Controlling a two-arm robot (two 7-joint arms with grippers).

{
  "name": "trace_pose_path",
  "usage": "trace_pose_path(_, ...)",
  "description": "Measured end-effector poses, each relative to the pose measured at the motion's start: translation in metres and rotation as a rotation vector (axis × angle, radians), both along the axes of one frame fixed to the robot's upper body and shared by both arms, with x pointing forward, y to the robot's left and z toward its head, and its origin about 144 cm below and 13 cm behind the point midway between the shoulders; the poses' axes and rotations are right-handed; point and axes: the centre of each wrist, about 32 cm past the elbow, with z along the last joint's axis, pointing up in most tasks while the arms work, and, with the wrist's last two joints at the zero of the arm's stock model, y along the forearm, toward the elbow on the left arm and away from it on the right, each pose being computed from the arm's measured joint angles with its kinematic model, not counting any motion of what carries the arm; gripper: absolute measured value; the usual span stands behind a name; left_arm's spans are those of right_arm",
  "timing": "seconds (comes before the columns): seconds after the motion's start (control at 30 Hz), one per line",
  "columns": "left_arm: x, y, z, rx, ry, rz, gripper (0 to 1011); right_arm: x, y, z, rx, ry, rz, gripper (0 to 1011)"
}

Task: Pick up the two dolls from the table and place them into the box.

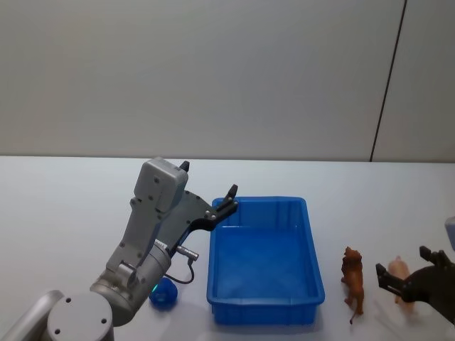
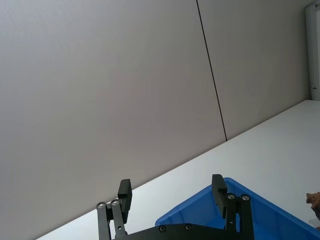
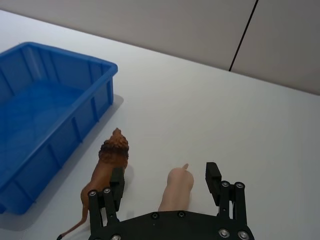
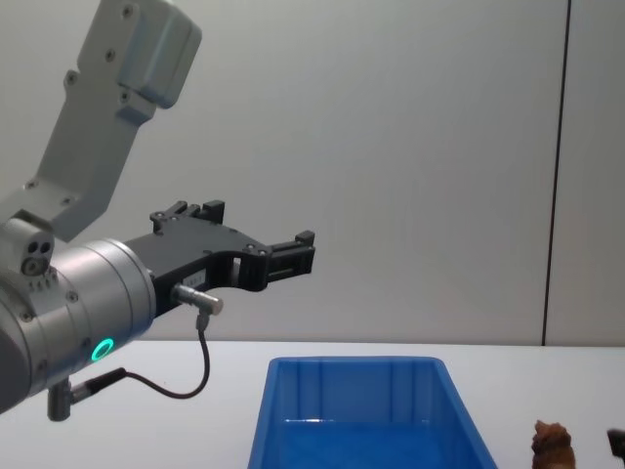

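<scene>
Stage: nothing delivered yet. Reading from 9 o'clock across, the blue ball toy [image 1: 165, 293] lies on the table [image 1: 64, 213] at the box's [image 1: 264, 312] 8 o'clock, beside my left arm. The left gripper [image 2: 171, 194] hangs spread and empty over the box's far-left corner, and the box is bare inside. At its 3 o'clock is the brown lion toy [image 1: 352, 278], with a pink toy [image 1: 399, 269] at the lion's 3 o'clock. The right gripper [image 3: 164, 172] sits low, fingers apart, straddling the pink toy without clamping it. I judge that both pick-ups and both drops remain. The chest view adds the left gripper's height above the rim, which the head view flattens; the right wrist view reveals the gaps beside the pink toy.
</scene>
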Motion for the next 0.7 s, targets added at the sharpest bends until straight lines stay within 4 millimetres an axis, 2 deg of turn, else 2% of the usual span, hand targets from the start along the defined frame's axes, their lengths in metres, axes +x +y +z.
trace_pose_path(0.7,0.0,0.0,0.0,0.0,0.0,0.0,1002,0.006,0.001,-0.018,-0.007,0.119,-0.035,1001)
